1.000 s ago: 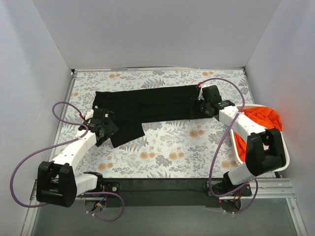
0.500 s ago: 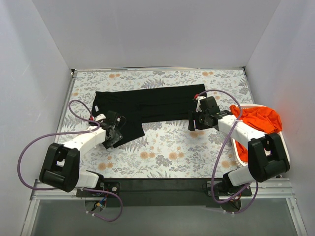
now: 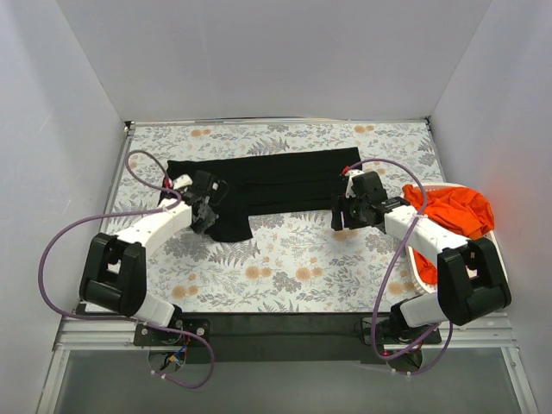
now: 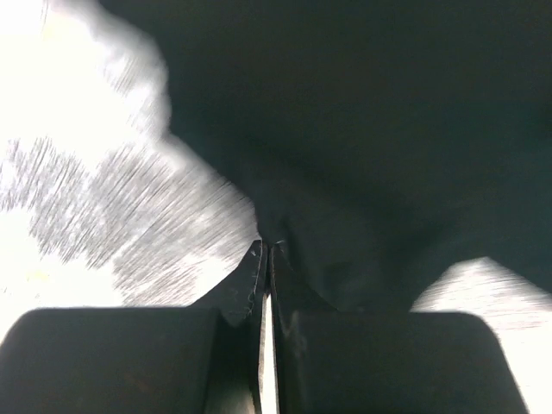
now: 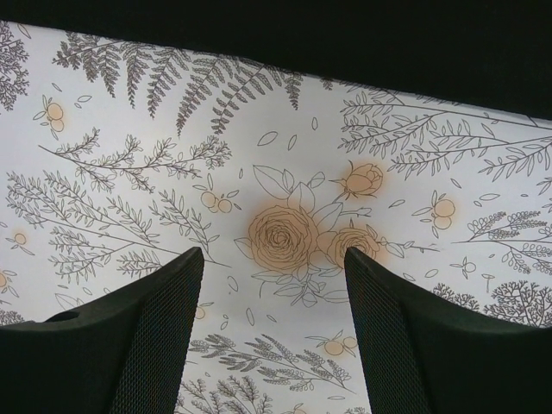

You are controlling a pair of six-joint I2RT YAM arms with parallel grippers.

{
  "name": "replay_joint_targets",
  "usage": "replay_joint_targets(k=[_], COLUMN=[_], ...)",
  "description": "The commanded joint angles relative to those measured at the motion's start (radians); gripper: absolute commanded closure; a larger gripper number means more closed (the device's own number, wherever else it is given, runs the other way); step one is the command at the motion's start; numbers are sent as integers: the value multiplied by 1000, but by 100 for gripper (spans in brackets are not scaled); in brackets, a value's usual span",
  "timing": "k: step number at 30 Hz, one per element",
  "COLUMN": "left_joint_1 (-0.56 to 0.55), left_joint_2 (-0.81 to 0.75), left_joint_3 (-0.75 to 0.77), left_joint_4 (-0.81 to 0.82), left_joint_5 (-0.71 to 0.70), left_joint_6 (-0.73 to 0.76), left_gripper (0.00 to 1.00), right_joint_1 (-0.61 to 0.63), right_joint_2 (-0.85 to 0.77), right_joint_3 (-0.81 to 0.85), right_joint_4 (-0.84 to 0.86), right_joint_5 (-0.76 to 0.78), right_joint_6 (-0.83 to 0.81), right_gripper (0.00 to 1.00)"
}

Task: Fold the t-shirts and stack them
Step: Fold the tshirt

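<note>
T-shirt (image 3: 285, 179) pinched in left gripper (image 4: 265, 250); right gripper (image 5: 272, 259) spread, empty.

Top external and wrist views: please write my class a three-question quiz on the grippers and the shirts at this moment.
1. True or false: the left gripper is shut on the plain black cloth t-shirt.
2. Choose one: what lies directly below the open right gripper? A. bare floral tablecloth; B. a cream shirt; C. a folded stack.
3. Fill in: the crumpled orange cloth shirt sits in the white plastic basket on the ___ arm's side.

Key: 1 true; 2 A; 3 right.
</note>
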Motion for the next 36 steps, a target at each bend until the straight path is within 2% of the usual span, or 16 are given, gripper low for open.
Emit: replay_joint_targets(k=[1, 7, 15, 28, 36], left_joint_1=[5, 62, 96, 151, 177], left_joint_2=[40, 230, 421, 545, 568], left_joint_3=[195, 460, 715, 847, 851], left_joint_4=[18, 79, 148, 271, 298], left_joint_5=[-98, -116, -112, 8, 37], left_joint_6=[76, 197, 305, 308, 285], left_gripper=[100, 100, 100, 100, 100], right_joint_1=[4, 4, 4, 6, 4], right_joint_2=[-41, -61, -61, -44, -16], right_joint_3=[-2, 0, 1, 21, 46], right_joint_4=[27, 25, 27, 37, 42], right_joint_5=[17, 50, 84, 122, 148], right_joint_6=[-8, -17, -14, -9, -11], right_gripper=[38, 38, 38, 38, 38])
